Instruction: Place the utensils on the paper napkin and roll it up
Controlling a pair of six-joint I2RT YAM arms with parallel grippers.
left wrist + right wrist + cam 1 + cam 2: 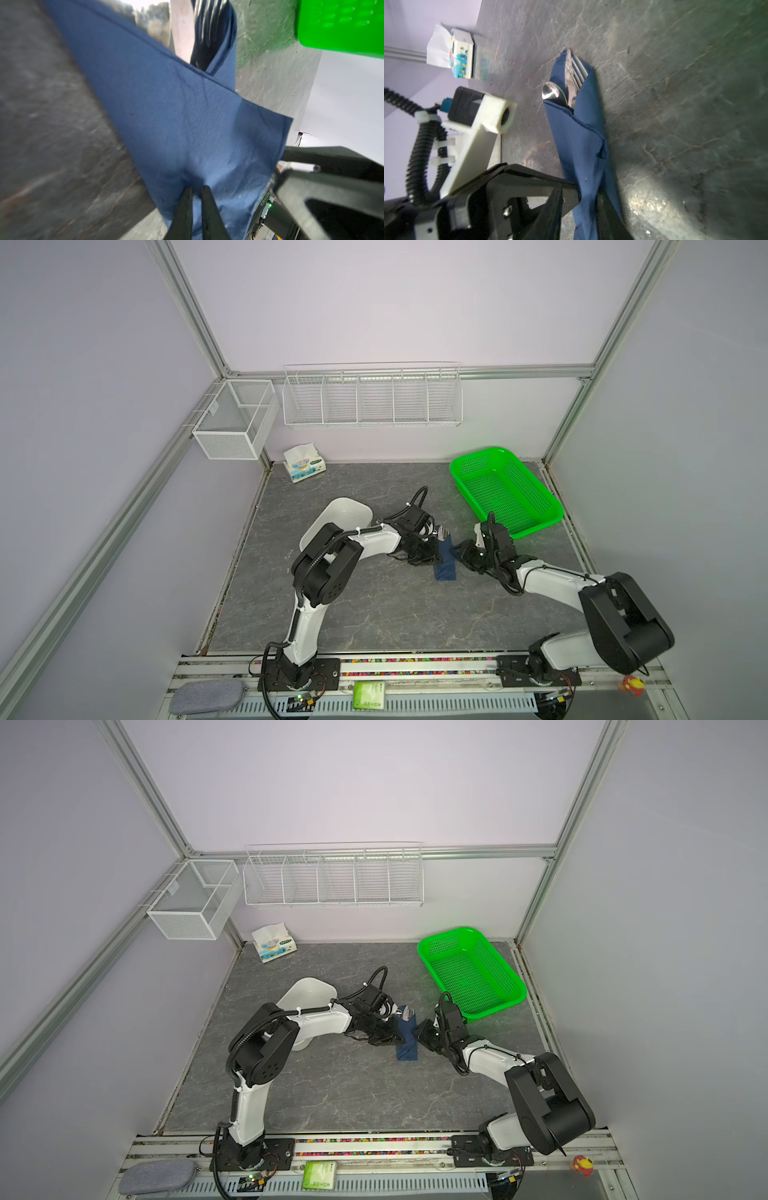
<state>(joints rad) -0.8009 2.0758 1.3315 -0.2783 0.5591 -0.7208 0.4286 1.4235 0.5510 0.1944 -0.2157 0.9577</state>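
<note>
Over at the back left, got a tissue pack (304, 462) parked by the wall, well apart from the action, so just clutter. Moving right past a white tub (345, 502) half hidden under the arm, find the left gripper (434, 559) clamped on the paper napkin (445, 566), fingers (184, 209) nearly together with a fold of blue paper nipped between — probably pinning the wrap against unrolling. Looks already folded around the utensils (571, 79): fork tines, knife tip and spoon bowl poking out the far end, handles buried inside, whole bundle lying on the grey tabletop (374, 614) between the two arms. Next, the right gripper (458, 552) right at the bundle, jaws apart and straddling the handle end instead of squeezing — guessing a regrip or a let-go. Further right, a green basket (505, 489), nothing in it. As for writing: blue print on the tissue pack but can't read a word, same for the green card (368, 695) on the front rail, and only a blurry sideways string of digits on a sticker (267, 198) in the left wrist view.
</note>
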